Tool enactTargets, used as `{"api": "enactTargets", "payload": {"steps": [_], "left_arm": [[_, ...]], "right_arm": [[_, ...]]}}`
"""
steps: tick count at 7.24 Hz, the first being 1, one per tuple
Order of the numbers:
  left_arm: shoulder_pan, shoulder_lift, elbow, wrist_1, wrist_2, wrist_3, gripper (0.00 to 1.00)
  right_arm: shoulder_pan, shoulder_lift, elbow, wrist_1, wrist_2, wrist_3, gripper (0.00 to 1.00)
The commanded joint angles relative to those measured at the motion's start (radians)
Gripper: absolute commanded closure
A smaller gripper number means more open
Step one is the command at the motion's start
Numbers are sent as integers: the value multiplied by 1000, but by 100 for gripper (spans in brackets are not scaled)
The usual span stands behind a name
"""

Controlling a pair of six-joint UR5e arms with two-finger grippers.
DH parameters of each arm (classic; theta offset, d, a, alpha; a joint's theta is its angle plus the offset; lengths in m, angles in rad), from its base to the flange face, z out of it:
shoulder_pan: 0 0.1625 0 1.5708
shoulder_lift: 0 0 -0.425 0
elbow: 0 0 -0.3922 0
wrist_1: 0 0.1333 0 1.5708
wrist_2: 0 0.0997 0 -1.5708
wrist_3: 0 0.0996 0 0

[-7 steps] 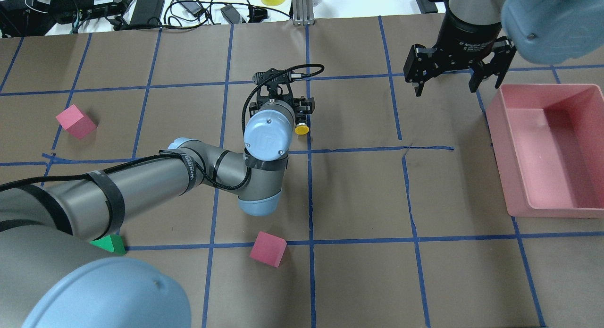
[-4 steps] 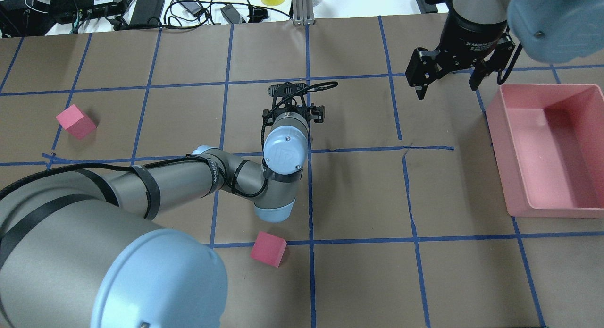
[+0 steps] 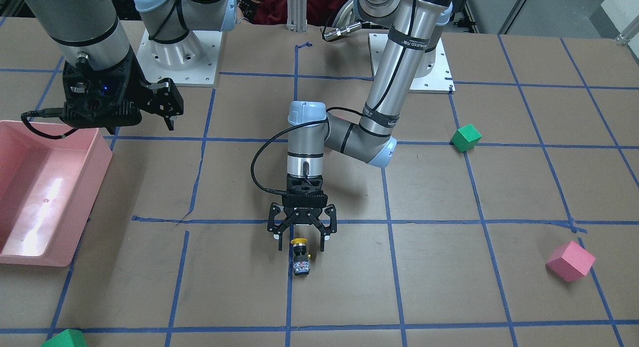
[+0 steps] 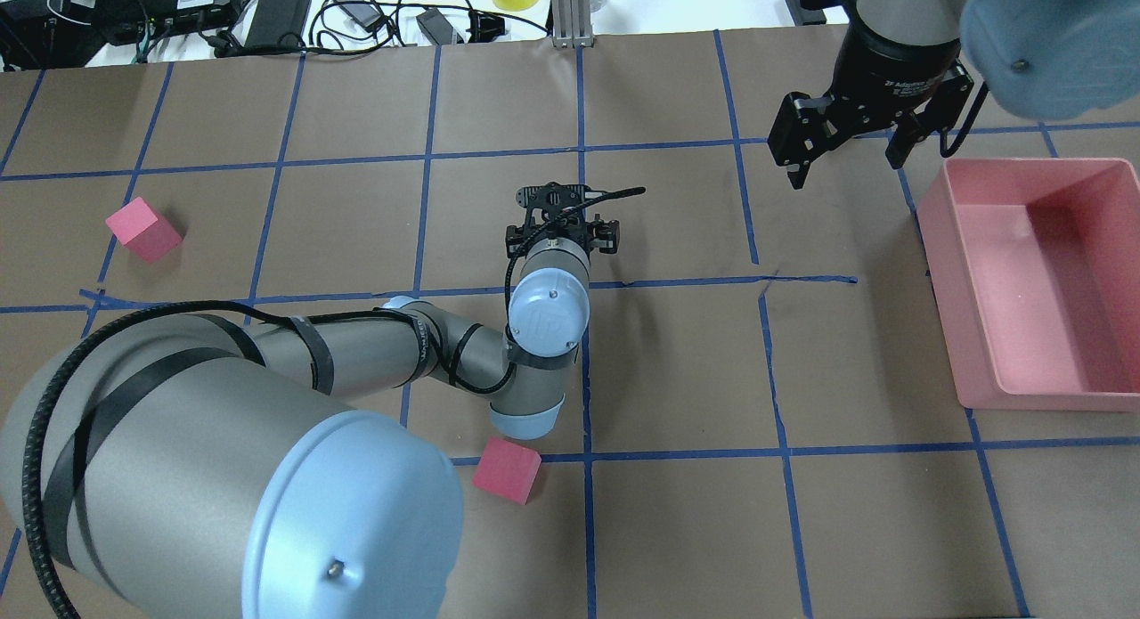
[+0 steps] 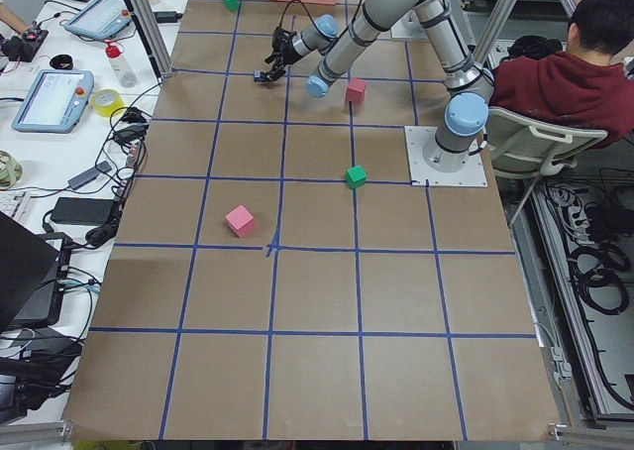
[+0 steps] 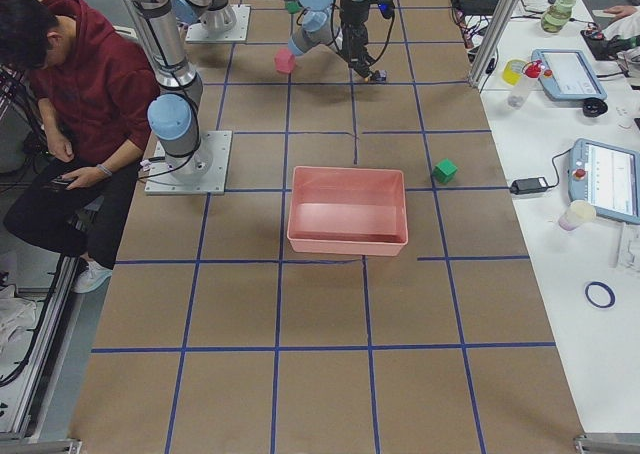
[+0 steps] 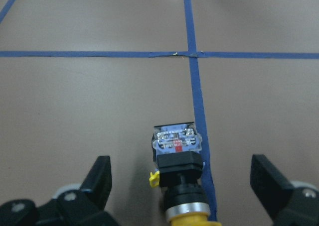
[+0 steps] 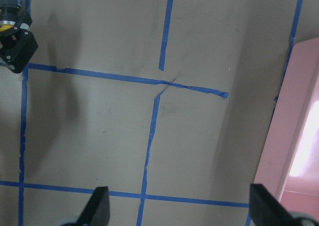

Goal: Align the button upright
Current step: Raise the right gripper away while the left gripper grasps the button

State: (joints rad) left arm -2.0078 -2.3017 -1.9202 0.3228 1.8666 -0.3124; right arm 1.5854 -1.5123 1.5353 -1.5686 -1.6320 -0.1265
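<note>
Pre-grasp: the toppled button (image 7: 178, 159) is flanked by the wide-spread fingers (image 7: 98, 180) of the left gripper (image 3: 300, 246); closure about its collar is presumably required next.

The button (image 3: 301, 256) has a yellow cap, black collar and black-and-white base. Blue tape (image 3: 449, 222) grids the brown counter (image 3: 499, 287) around it.

You find the button (image 3: 301, 256) lying on its side on the table (image 4: 891, 530), beside a tape line, between the spread fingers of the left gripper (image 3: 301, 247), with its cap toward the gripper. The bin (image 4: 1033, 396) sits at the robot's right. The right gripper (image 4: 846, 166) hangs near the bin's far corner.
</note>
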Motion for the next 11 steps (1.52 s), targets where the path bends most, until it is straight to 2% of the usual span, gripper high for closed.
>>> {"api": "enactTargets", "payload": {"steps": [1, 2, 5, 7, 8, 11], "left_arm": [[-9, -1, -22, 1, 9, -5, 6], [-9, -1, -23, -1, 8, -7, 10], [-9, -7, -23, 1, 0, -7, 10], [-9, -9, -23, 1, -3, -5, 34], [-9, -9, -23, -1, -4, -7, 57], [-9, -4, -22, -5, -7, -2, 96]], "right_arm": [[1, -9, 2, 1, 0, 42, 0], [1, -9, 6, 2, -2, 53, 0], [-1, -11, 8, -1, -9, 54, 0], [1, -14, 9, 2, -9, 54, 0], [1, -12, 9, 1, -9, 54, 0], [-1, -14, 11, 2, -12, 67, 0]]}}
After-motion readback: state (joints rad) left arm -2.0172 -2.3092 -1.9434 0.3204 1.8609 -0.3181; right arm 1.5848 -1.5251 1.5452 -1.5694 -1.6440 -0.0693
